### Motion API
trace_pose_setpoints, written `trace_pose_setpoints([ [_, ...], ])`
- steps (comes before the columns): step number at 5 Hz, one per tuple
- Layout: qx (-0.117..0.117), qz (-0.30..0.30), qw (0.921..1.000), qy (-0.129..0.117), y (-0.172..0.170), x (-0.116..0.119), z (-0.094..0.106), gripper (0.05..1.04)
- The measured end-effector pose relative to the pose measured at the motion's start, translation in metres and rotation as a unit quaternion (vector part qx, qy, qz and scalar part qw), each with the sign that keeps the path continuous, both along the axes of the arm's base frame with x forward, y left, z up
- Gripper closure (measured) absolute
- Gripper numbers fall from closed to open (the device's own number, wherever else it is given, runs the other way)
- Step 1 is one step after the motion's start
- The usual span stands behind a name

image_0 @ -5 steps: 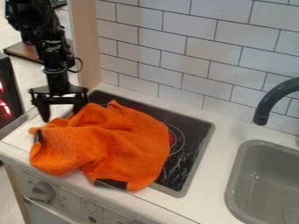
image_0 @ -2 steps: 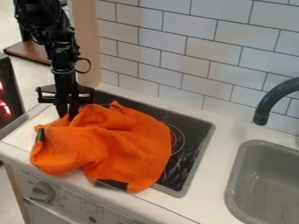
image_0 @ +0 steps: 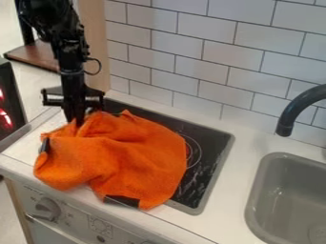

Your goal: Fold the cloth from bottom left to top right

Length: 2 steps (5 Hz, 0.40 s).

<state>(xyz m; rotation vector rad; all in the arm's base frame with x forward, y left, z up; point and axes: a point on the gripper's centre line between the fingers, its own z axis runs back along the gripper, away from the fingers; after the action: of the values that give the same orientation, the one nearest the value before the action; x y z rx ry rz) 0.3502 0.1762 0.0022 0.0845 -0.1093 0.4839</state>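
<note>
Camera view has the claw (image_0: 76, 122) closed at the cloth's eleven o'clock edge, a pinch of fabric seemingly caught in it. The orange cloth (image_0: 130, 159) lies rumpled over the stovetop (image_0: 205, 178) and, towards nine o'clock, the desk (image_0: 230, 200). I'd call this the grasping step; next wants a lift, then a sweep towards two o'clock.

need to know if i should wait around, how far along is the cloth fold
Done, by the look of it: the gripper is shut on the upper left edge of the cloth. In hand: just that pinched edge; the rest lies rumpled over the stove and counter. Left: the fold itself, since the upper left part is not yet laid over toward the top right, then letting go.
</note>
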Motion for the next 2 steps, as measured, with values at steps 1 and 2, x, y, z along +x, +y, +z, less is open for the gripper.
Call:
trace_pose_setpoints([
  [1, -0.001, 0.014, 0.9996, -0.023, 0.01, 0.015, 0.019, 1.036],
  [2, -0.008, 0.018, 0.9993, -0.033, 0.012, 0.025, 0.035, 1.036],
])
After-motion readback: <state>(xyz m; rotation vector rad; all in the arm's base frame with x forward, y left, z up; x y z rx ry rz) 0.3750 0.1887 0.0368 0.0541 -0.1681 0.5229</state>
